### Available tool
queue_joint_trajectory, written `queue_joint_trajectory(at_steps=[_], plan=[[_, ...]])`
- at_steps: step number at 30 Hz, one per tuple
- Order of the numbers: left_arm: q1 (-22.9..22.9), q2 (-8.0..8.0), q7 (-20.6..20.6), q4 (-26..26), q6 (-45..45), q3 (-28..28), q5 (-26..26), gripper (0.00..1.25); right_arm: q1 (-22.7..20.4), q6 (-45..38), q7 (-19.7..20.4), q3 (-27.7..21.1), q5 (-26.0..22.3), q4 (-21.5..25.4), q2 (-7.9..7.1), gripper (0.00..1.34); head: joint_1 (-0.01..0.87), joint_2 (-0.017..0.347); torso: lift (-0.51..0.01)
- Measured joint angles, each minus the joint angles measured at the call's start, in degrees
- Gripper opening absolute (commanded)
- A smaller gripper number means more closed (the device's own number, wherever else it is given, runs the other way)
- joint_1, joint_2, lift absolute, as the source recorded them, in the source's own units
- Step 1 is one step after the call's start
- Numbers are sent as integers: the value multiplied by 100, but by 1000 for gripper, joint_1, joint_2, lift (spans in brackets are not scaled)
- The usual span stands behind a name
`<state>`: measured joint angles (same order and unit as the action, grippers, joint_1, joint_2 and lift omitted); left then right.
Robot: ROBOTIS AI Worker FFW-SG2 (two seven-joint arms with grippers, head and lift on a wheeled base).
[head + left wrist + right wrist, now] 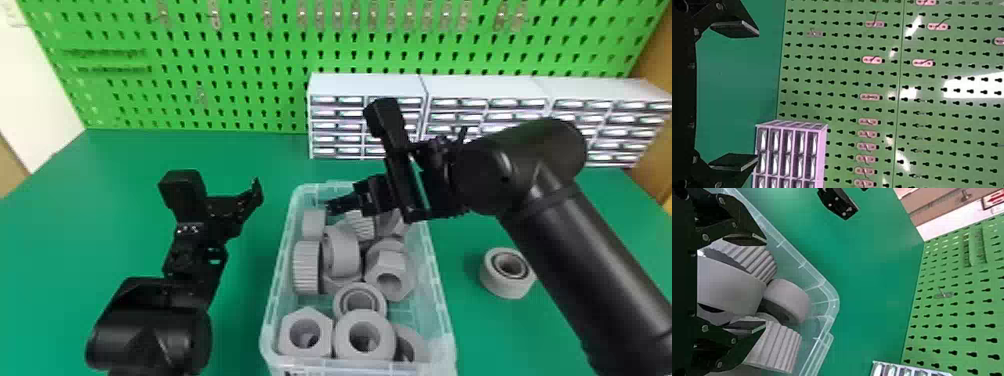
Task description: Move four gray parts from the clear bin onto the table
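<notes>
Having the right gripper (765,283) spread wide, with nothing gripped, gives you room to straddle the smooth gray part (730,286) in the clear bin (831,301); ribbed parts (783,348) crowd both sides, so you'll probably want to line up before closing. Your left gripper (757,95) is parked open and empty beside the bin, out of the way. One gray ring (506,287) sits on the table (240,325) to the right, likely for easy reach, leaving you three to move

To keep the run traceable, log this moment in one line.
right gripper open at clear bin's far end | left gripper open, left of bin | one gray part on table, right of bin
</notes>
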<state>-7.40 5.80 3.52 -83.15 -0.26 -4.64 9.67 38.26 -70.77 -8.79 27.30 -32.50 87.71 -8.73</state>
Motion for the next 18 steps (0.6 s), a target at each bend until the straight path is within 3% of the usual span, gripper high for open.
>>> queue_joint_trajectory(at_steps=[13,18], plan=[[29,0,0,0,-1,37,-5,1086,52,-708,0,103,-162,102,-146,830,693,72,-52],[21,0,0,0,-1,26,-10,1086,82,-1105,0,92,-199,334,-277,830,693,72,-52]])
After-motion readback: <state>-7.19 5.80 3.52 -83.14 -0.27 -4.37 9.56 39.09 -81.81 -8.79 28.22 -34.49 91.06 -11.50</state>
